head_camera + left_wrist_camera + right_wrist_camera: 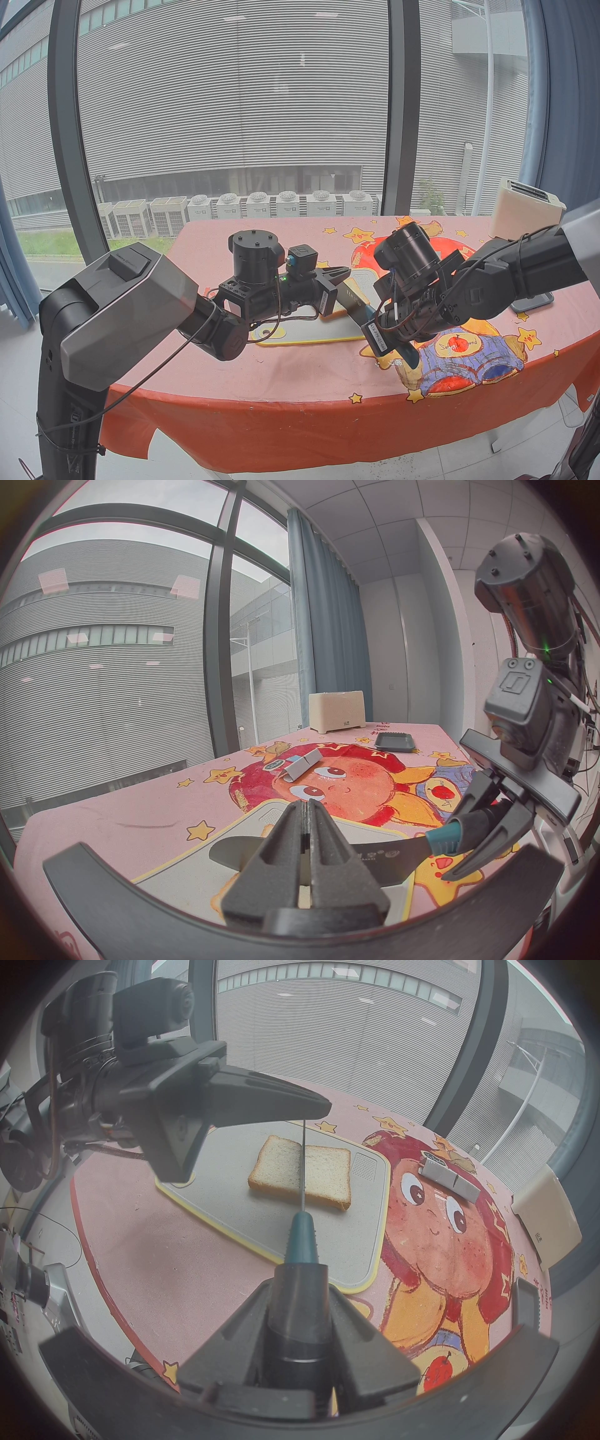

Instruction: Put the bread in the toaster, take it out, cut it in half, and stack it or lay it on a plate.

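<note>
You align the knife (302, 1235), clamped in the jaws of the right gripper (300, 1291), to halve the bread slice (325, 1175); the left gripper (306, 808), jaws closed empty, hovers nearby, probably to steady it.

The bread (300, 1172) has a porous, matt crumb and a darker, dry crust. Under it, the cutting board (250, 1222) looks like matt grey plastic with a smooth yellow rim. The knife (302, 1244) has a smooth metal blade and a matt teal handle that looks like plastic. The tabletop (300, 375) shows a printed, cloth-like surface with a slight sheen. At two o'clock from the board, the toaster (524, 212) is smooth cream plastic.
</note>
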Controlling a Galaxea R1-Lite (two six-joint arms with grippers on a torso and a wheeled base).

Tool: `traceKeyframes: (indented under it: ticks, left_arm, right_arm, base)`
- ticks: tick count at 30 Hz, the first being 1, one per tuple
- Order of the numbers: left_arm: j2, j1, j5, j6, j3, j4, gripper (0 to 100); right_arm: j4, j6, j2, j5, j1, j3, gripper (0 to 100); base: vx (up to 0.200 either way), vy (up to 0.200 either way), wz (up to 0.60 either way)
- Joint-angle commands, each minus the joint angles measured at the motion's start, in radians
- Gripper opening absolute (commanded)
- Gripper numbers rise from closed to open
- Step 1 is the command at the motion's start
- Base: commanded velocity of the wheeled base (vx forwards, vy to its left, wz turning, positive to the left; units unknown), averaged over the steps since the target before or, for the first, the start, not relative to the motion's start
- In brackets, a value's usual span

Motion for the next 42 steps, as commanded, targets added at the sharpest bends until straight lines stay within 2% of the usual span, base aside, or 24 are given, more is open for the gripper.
traceKeyframes:
  ticks: [1, 4, 19, 31, 38, 42]
  left_arm:
    - [0.042, -0.006, 0.008, -0.006, -0.044, 0.001, 0]
    - [0.068, -0.006, 0.034, -0.012, -0.082, 0.001, 0]
    - [0.08, 0.018, 0.036, -0.007, -0.084, 0.073, 0]
    - [0.068, 0.018, 0.036, -0.009, -0.082, 0.053, 0]
    - [0.075, 0.018, 0.036, -0.006, -0.076, 0.064, 0]
    - [0.08, 0.02, 0.036, -0.006, -0.084, 0.071, 0]
  right_arm:
    - [0.001, 0.0, 0.009, 0.001, 0.004, 0.0, 0]
    - [0.001, 0.0, 0.017, 0.001, 0.004, 0.0, 0]
    - [0.001, -0.006, 0.006, 0.001, -0.013, -0.046, 0]
    - [0.0, 0.0, 0.027, 0.001, -0.01, 0.012, 0]
    - [0.0, -0.003, 0.017, 0.001, -0.015, -0.062, 0]
    - [0.001, -0.003, 0.015, 0.001, -0.018, -0.057, 0]
  base:
    - [0.0, 0.0, 0.0]
    - [0.0, 0.0, 0.0]
    - [0.0, 0.0, 0.0]
    - [0.0, 0.0, 0.0]
    - [0.0, 0.0, 0.0]
    - [0.0, 0.0, 0.0]
